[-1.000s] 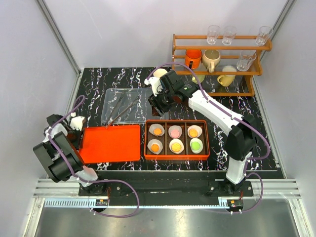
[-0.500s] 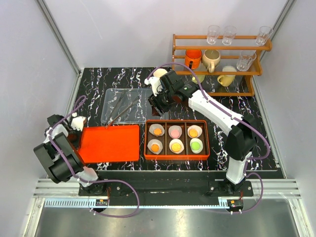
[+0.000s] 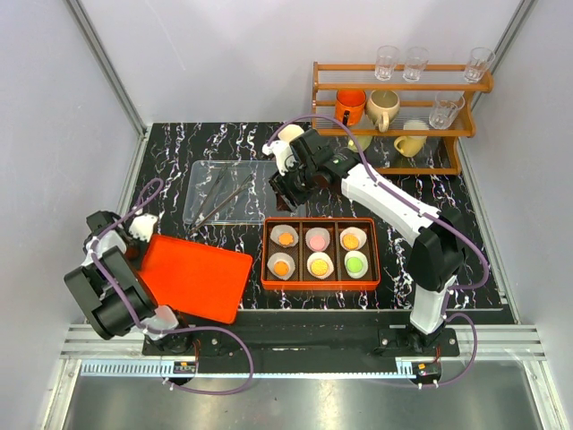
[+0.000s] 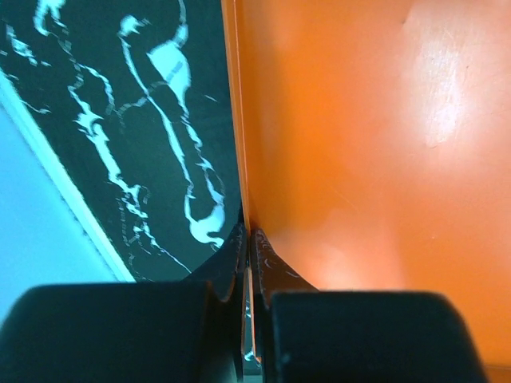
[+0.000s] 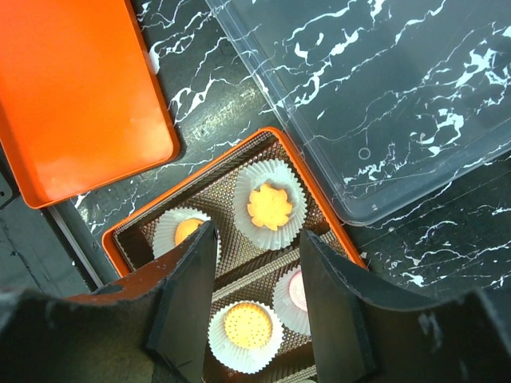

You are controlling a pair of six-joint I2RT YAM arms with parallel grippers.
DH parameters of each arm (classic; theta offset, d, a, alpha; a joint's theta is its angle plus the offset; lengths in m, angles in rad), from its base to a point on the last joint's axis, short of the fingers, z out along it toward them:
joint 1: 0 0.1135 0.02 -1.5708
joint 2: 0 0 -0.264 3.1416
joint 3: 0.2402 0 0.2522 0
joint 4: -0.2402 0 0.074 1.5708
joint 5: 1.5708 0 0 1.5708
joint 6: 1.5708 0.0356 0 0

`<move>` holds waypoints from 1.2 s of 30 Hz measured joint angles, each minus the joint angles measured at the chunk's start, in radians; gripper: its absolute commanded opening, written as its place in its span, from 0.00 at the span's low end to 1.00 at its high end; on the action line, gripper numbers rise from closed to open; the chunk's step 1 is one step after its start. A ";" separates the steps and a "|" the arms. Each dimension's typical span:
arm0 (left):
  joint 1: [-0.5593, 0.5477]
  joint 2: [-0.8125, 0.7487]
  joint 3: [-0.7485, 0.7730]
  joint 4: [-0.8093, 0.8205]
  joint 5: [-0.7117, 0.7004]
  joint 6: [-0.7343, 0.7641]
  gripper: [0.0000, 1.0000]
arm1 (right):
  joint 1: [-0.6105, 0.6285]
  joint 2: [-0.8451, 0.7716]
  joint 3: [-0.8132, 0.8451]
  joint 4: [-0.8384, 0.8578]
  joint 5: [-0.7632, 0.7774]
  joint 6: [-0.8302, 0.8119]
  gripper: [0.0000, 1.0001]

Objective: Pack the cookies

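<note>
Six cookies sit in white paper liners inside the orange box: orange ones, a pink one and a green one. My left gripper is shut on the left edge of the orange lid, which is turned askew left of the box. The left wrist view shows the fingers pinching the lid's rim. My right gripper hangs open and empty above the box's back left corner. In the right wrist view its jaws frame the cookies, with the lid beside the box.
A clear plastic tray holding metal tongs lies behind the lid; it also shows in the right wrist view. A wooden rack with mugs and glasses stands at the back right.
The lid has swung round and shifted toward the front edge in my left gripper's hold, now lying askew. The right arm has barely moved.
</note>
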 measured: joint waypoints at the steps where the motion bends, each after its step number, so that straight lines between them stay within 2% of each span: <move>1: 0.001 -0.004 0.000 -0.013 0.000 0.000 0.00 | 0.000 0.000 -0.003 0.000 0.000 0.000 0.54; 12: 0.007 -0.058 0.011 -0.208 0.081 -0.035 0.00 | 0.000 0.000 -0.063 0.008 0.002 0.000 0.54; 24: 0.011 -0.202 0.113 -0.329 0.151 -0.083 0.00 | 0.000 0.002 -0.062 0.006 -0.022 0.001 0.54; 31: 0.011 -0.207 0.208 -0.378 0.187 -0.094 0.00 | 0.003 0.085 0.072 -0.024 -0.141 0.000 0.57; 36: 0.011 -0.220 0.249 -0.397 0.207 -0.098 0.00 | 0.028 0.171 0.183 -0.037 -0.203 -0.006 0.63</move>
